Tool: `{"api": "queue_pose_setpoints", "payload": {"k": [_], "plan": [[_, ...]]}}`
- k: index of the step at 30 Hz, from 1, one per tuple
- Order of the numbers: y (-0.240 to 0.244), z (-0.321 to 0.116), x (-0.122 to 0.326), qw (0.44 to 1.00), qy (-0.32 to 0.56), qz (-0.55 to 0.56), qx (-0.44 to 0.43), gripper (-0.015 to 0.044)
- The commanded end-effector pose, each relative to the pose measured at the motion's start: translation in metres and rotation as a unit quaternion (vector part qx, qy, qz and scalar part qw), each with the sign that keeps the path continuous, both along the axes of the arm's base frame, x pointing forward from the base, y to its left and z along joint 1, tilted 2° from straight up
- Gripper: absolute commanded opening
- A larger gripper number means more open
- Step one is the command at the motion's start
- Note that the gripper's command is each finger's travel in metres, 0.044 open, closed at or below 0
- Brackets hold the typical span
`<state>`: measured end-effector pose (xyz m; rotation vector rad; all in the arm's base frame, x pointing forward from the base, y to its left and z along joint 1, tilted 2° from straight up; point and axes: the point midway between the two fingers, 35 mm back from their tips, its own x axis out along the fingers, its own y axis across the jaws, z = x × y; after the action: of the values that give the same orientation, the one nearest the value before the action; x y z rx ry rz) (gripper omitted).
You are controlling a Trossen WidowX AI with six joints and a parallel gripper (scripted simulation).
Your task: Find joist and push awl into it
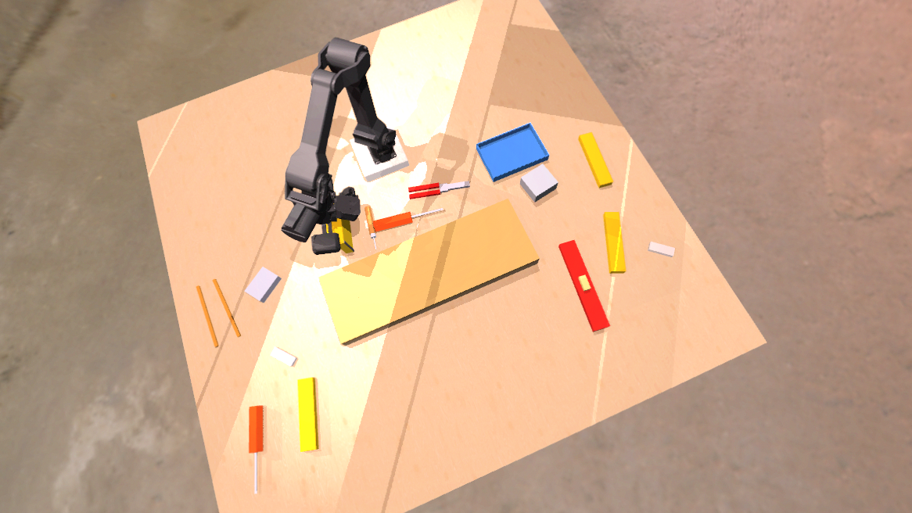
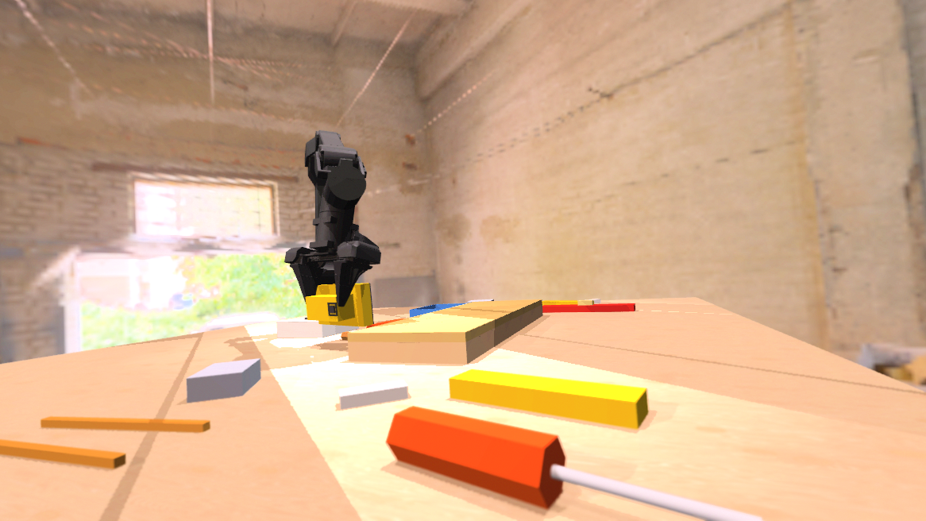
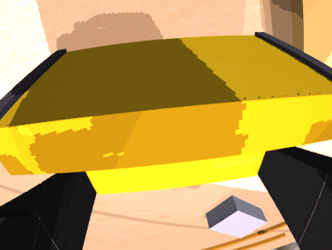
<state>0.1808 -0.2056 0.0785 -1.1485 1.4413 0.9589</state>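
Observation:
My gripper [image 1: 336, 227] [image 2: 333, 286] [image 3: 173, 152] is shut on the yellow stud finder [image 1: 345, 238] [image 2: 340, 310] [image 3: 152, 111] and holds it a little above the table, just off the left end of the tan floor panel [image 1: 447, 269] [image 2: 421, 330]. The stud finder fills the wrist view between the two black fingers. The awl [image 1: 369, 219], with a light orange handle, lies on the table just right of the gripper. The blue tray [image 1: 510, 152] [image 2: 434, 308] lies beyond the panel's far end.
An orange-red screwdriver [image 1: 392, 221] and a red-handled tool [image 1: 436, 188] lie beside the awl. A grey block [image 1: 539, 181] sits by the tray, another grey block [image 1: 262, 284] [image 3: 237, 216] left of the panel. A red level [image 1: 583, 285], yellow bars and orange sticks are scattered around.

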Motion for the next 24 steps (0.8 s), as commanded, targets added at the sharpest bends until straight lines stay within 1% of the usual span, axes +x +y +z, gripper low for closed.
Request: {"api": "queue_pose_setpoints", "payload": {"k": [1, 24], "plan": [[-0.0006, 0.0024, 0.0007, 1.0, -0.001, -0.003, -0.016, 0.0], [0.0039, 0.0008, 0.002, 0.995, 0.019, -0.005, -0.1, 0.0]]}}
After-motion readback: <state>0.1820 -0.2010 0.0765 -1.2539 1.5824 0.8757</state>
